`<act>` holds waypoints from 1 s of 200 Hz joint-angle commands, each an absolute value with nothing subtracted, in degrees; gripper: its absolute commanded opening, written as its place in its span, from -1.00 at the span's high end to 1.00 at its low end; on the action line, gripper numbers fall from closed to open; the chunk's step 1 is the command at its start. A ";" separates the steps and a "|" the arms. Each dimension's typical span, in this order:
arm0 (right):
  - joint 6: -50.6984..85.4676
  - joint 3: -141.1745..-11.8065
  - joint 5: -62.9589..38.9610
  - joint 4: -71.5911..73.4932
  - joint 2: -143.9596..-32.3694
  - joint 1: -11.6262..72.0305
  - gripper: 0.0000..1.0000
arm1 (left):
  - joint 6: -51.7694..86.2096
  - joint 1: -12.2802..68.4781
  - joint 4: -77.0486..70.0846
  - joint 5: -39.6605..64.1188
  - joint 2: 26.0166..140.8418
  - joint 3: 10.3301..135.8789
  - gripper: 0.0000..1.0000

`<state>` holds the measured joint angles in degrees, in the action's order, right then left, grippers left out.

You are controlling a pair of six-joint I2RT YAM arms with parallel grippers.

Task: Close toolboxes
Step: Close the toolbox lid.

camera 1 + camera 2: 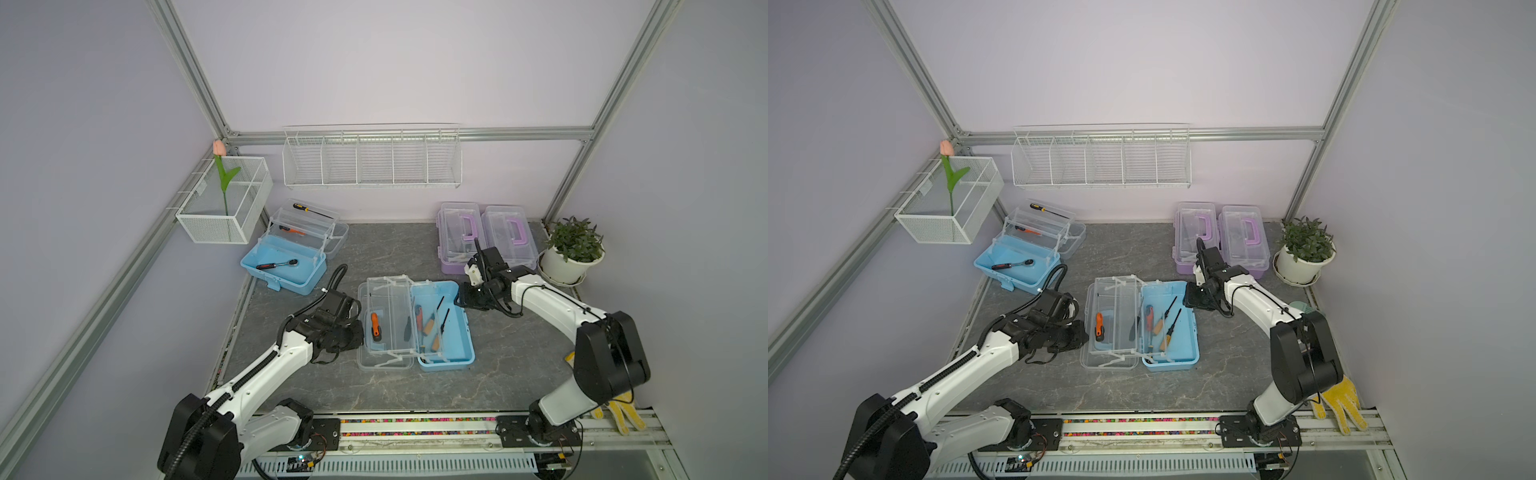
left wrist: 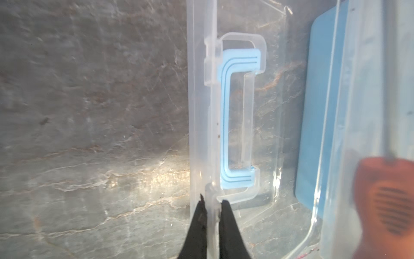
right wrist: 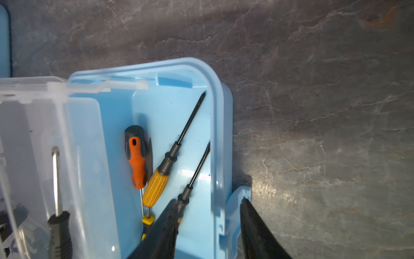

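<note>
A light blue toolbox (image 1: 446,332) lies open mid-table, its clear lid (image 1: 380,328) folded out flat to the left and clear trays raised between lid and base. My left gripper (image 2: 212,201) is shut on the lid's outer rim (image 2: 201,112), beside the blue handle (image 2: 226,116). My right gripper (image 3: 208,203) is open and straddles the base's far right wall (image 3: 216,134), one finger (image 3: 170,215) inside over the screwdrivers, its partner (image 3: 248,213) outside at the latch (image 3: 237,197). A second blue toolbox (image 1: 286,262) stands open at the back left. Two purple toolboxes (image 1: 459,232) (image 1: 509,232) sit shut at the back right.
Screwdrivers (image 3: 156,181) lie in the blue base, an orange-handled one (image 1: 375,326) in a clear tray. A potted plant (image 1: 573,249) stands beside the purple cases. White wire baskets (image 1: 372,162) (image 1: 224,203) hang on the walls. A yellow glove (image 1: 619,411) lies by the right arm's base.
</note>
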<state>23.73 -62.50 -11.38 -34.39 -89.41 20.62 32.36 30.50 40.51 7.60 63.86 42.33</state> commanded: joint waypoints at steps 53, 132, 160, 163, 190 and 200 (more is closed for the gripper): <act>26.63 -53.72 -15.97 -22.15 -86.52 20.56 0.04 | 23.73 30.41 48.52 -0.49 65.18 53.72 1.00; 27.84 -53.17 -21.72 -16.99 -89.22 21.77 0.39 | 17.67 32.51 54.62 -3.85 69.10 64.79 1.00; 28.30 -53.05 -22.13 -16.18 -90.71 22.51 0.42 | 17.92 35.00 55.08 -4.65 70.13 67.50 1.00; 28.30 -53.13 -22.15 -16.10 -90.81 22.53 0.43 | 17.88 35.32 55.17 -4.92 70.19 67.75 1.00; 28.29 -53.31 -22.33 -15.92 -91.32 23.00 0.61 | 18.32 37.49 56.18 -6.06 69.99 70.59 1.00; 28.26 -53.35 -22.42 -15.91 -91.33 23.18 0.63 | 18.84 38.16 56.18 -5.99 69.65 71.37 1.00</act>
